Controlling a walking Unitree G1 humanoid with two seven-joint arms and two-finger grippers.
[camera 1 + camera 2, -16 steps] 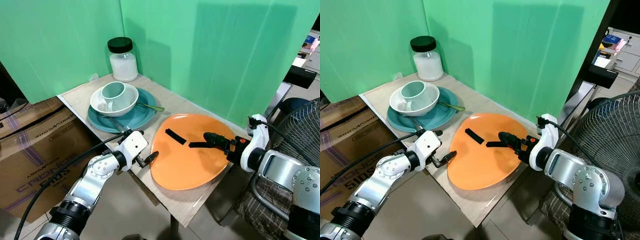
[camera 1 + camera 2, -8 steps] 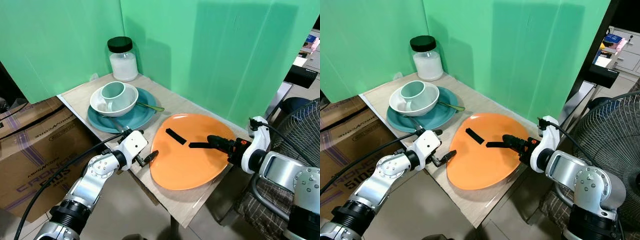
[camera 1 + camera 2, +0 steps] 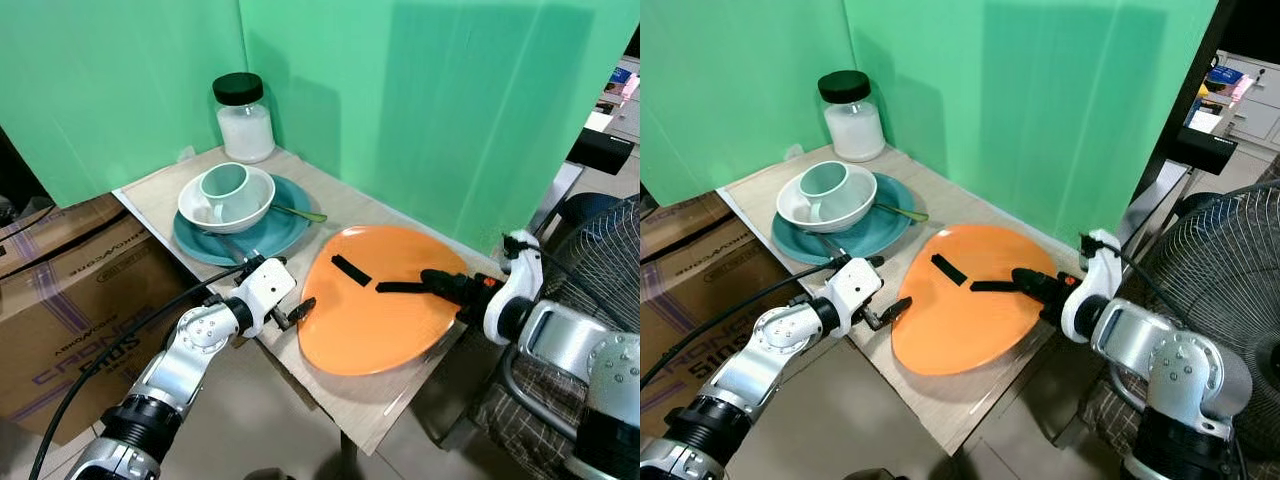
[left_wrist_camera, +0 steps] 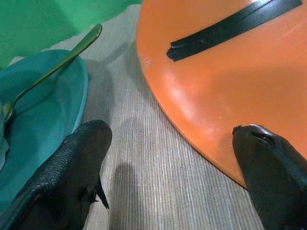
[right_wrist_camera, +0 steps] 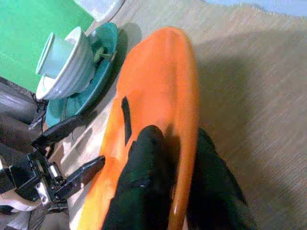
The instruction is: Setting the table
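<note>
Two grippers are at the table, and your right gripper point(image 3: 1032, 284) is the one doing the work: it's clamped onto the near-right rim of the orange plate point(image 3: 375, 310), one black finger lying on top of the plate and the other under the edge. The right wrist view shows that pinch nicely, with the rim point(image 5: 184, 143) running between the two fingers.

The orange plate is held up over the wooden table point(image 3: 330, 205), at the front-right part, with bare table showing in front of its near edge. You can also see a short black strip point(image 3: 351, 270) lying on the plate's surface, apart from your finger.

Your left gripper point(image 3: 290, 310) hangs at the table's front edge, just beside the plate's left rim, with its fingers spread and nothing between them. From the left wrist view the plate rim passes between the two fingertips point(image 4: 72, 163), but I can't tell if either one actually touches it.

Farther back-left you've got a teal plate point(image 3: 270, 235) with a white bowl point(image 3: 215, 210) on it, a pale green mug point(image 3: 225, 185) inside the bowl, and a spoon point(image 3: 300, 212) resting on the teal plate's right edge. Behind that stands a jar point(image 3: 244, 118) with a black lid against the green backdrop point(image 3: 420, 90).
</note>
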